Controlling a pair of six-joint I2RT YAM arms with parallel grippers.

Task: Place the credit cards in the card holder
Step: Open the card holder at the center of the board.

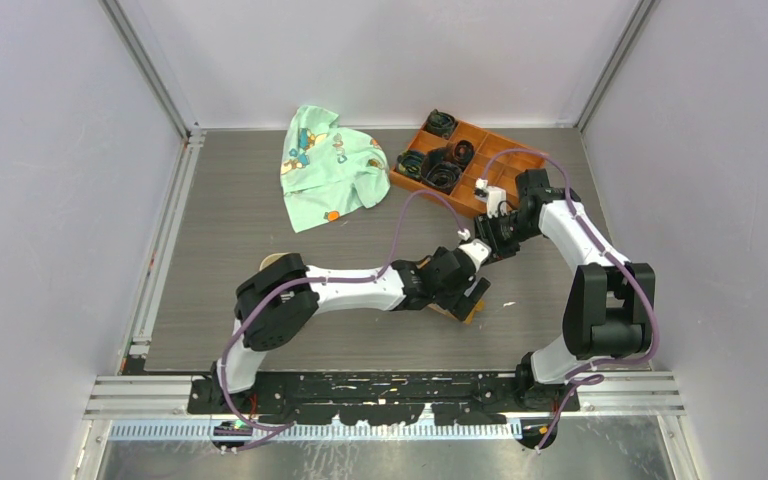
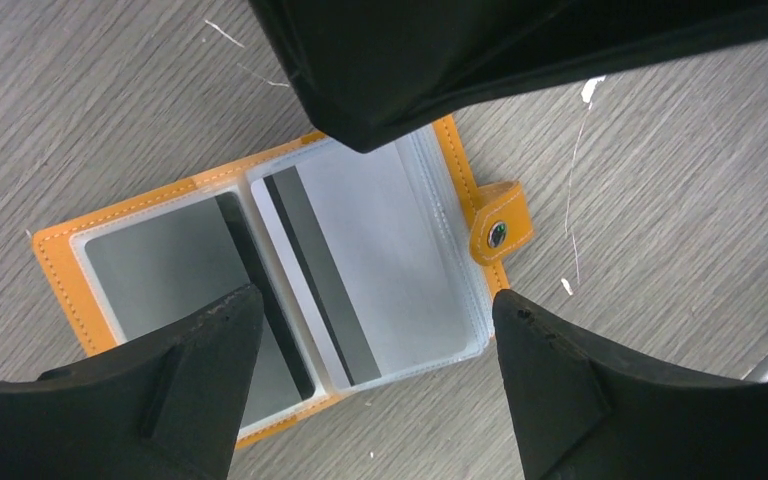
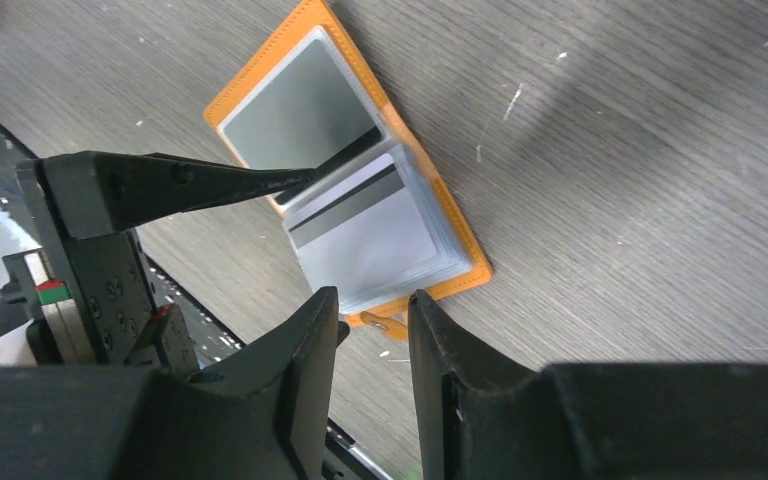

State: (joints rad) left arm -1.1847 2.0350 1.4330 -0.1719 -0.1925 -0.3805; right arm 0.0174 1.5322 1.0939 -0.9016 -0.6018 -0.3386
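The orange card holder (image 1: 472, 312) lies open on the table near the front. In the left wrist view its orange rim (image 2: 55, 262) frames two clear pockets. A grey card with a dark stripe (image 2: 160, 260) sits in the left pocket and another (image 2: 380, 230) in the right one. My left gripper (image 2: 375, 310) is open and empty, just above the holder's near edge. My right gripper (image 3: 372, 310) hovers over the snap-tab side, jaws a little apart and empty. The holder (image 3: 468, 272) and both cards (image 3: 300, 110) (image 3: 360, 240) also show in the right wrist view.
A larger orange compartmented tray (image 1: 470, 160) with dark coiled items stands at the back right. A green printed cloth (image 1: 325, 165) lies at the back centre. A tan dish (image 1: 275, 262) peeks out behind the left arm. The metal rail (image 1: 390, 385) runs along the table's front edge.
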